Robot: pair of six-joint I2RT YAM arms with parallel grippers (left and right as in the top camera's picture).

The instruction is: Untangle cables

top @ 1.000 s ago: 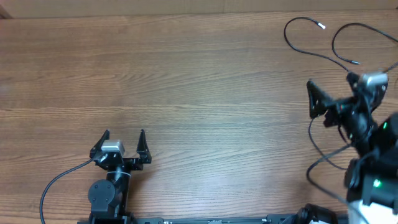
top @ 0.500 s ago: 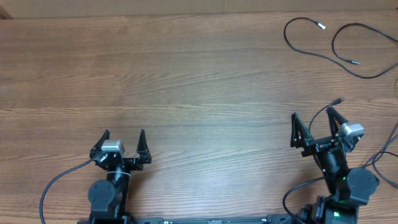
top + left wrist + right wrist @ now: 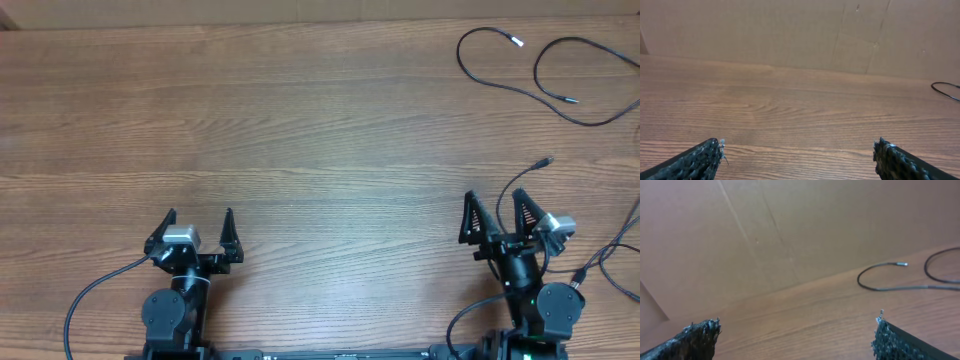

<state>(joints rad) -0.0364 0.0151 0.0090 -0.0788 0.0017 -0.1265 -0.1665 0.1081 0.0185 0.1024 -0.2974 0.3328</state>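
Note:
Several thin black cables lie at the table's far right. One cable [image 3: 480,75] with a silver tip loops near the back edge, and a second cable [image 3: 590,118] curves beside it. A third cable [image 3: 512,182] with a small plug arcs down beside my right gripper [image 3: 494,197], which is open and holds nothing. My left gripper [image 3: 200,214] is open and empty at the near left, far from the cables. The right wrist view shows the silver-tipped cable [image 3: 879,286] ahead of the open gripper [image 3: 797,325]. In the left wrist view, one cable loop [image 3: 946,91] shows past the open gripper [image 3: 797,150].
Another black cord [image 3: 604,258] with a plug runs off the right edge near the right arm's base. A cardboard wall [image 3: 790,225] stands behind the wooden table [image 3: 300,130].
My right arm has drawn back from the cables at the far right to the near edge and turned to face forward, still open. The left arm has not moved.

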